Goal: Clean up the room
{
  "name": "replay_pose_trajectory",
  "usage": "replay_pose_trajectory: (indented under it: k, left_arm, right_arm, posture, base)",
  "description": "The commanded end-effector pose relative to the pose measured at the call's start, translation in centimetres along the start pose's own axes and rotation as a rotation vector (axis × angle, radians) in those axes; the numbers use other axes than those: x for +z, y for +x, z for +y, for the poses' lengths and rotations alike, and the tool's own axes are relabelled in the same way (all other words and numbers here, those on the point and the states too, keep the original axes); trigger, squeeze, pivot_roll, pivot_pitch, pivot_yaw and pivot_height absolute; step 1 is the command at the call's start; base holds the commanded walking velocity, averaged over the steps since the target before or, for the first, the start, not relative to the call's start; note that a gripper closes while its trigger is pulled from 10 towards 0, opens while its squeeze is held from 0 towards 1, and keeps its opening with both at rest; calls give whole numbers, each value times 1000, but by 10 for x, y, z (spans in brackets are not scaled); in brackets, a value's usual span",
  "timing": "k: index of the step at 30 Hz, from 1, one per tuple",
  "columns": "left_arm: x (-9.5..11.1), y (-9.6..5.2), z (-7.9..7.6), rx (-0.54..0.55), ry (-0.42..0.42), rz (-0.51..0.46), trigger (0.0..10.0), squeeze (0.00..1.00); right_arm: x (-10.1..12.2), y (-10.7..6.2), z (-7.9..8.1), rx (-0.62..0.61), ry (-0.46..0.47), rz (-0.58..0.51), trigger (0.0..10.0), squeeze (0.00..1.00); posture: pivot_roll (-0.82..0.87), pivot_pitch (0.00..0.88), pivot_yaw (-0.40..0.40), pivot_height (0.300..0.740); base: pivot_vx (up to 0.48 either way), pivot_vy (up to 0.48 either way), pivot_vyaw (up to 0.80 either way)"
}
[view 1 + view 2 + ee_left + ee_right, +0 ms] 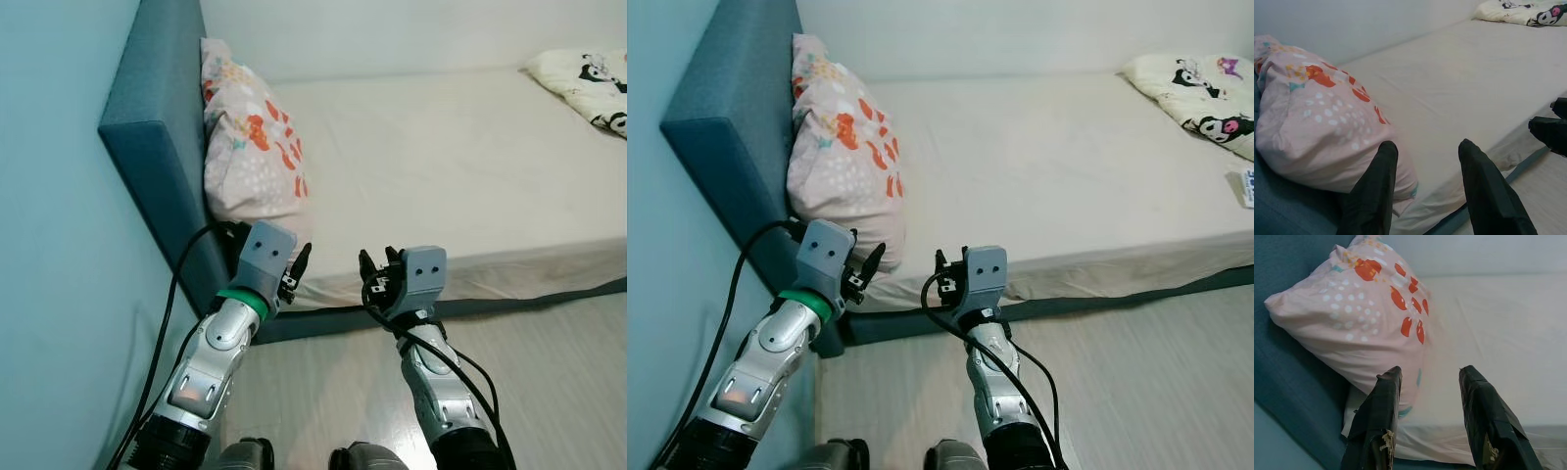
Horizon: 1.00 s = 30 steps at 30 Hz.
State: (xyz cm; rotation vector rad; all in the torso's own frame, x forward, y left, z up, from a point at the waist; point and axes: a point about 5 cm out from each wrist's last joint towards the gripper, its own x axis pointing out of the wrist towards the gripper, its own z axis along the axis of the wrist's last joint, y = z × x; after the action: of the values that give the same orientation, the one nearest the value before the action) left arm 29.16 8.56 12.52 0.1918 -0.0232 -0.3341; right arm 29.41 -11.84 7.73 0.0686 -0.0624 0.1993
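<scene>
At the bed's head end, the floral pillow [250, 147] leaned against the teal headboard [157, 147], its lower corner overhanging the bed [441, 157] edge. Your left end effector [1425, 188] hovered with fingers spread just before that corner; your right end effector [1430, 421], likewise spread, faced the pillow from beside it. A patterned blanket [588, 83] lay well apart at the far end. You would do well to close on the pillow's bulk, not loose fabric, and lift both sides together.
</scene>
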Motion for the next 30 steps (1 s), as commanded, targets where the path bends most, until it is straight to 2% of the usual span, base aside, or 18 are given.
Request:
replay_pose_trajectory:
  k: [1,13,30]
  left_arm:
    - [-4,-1,0,-2,7,13,10000,0]
    - [-5,-1,1,5,4,10,10000,0]
    - [-6,-1,1,13,4,13,10000,0]
  right_arm:
    - [-4,-1,0,-1,6,18,10000,0]
    - [-5,-1,0,0,4,23,10000,0]
    - [-5,-2,0,-1,5,24,10000,0]
  posture:
    - [-9,7,48,740]
    - [-9,8,46,740]
    - [-10,8,48,740]
  base:
    - [0,0,0]
    - [0,0,0]
    - [0,-350,0]
